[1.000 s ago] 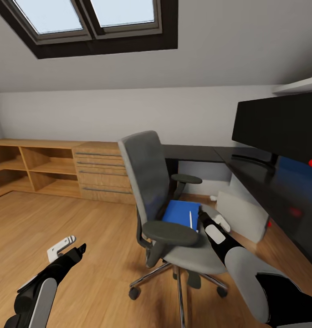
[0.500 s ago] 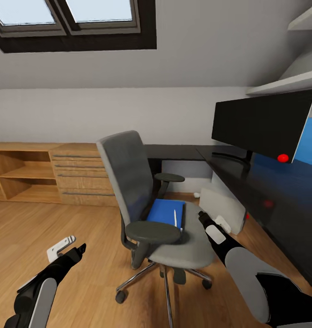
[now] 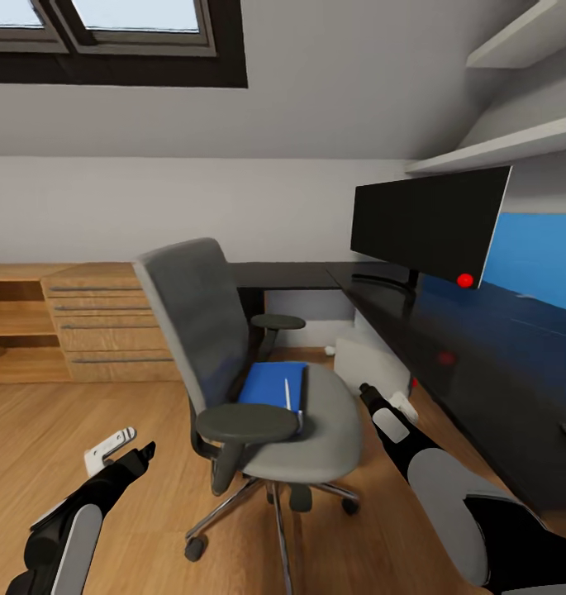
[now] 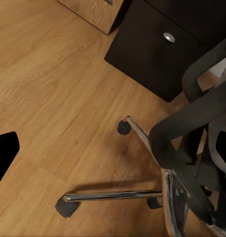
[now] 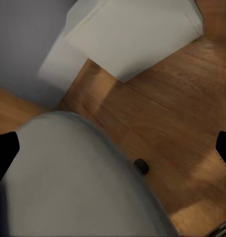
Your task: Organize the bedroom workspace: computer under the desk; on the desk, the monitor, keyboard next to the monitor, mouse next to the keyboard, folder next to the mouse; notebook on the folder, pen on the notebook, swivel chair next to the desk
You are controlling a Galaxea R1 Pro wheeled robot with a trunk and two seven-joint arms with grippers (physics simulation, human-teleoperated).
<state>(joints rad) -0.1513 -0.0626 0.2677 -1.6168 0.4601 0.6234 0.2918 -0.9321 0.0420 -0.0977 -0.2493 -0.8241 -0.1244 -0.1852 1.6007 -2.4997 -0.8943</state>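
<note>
The chair [image 3: 249, 380] stands at the middle of my head view, grey seat and backrest, black armrests, chrome star base on the wood floor [image 3: 35, 430]. On its seat lies the blue folder [image 3: 273, 385], flat, with the thin white pen [image 3: 287, 393] lying along its right side. I cannot make out a notebook there.

At the right the glossy black tabletop [image 3: 481, 364] runs back to the corner, and the wide black monitor [image 3: 427, 221] stands on it, a red dot at its lower right corner. Under the tabletop, just behind the chair, sits the pale computer [image 3: 373, 362].

My right pincer [image 3: 367, 390] hangs just beside the seat's right edge, touching nothing that I can see; in its wrist view the fingers [image 5: 5, 150] sit wide at both frame edges, so it is spread open and empty. My left pincer [image 3: 138, 450] hovers at lower left over the floor, holding nothing; how far it gapes I cannot tell.
</note>
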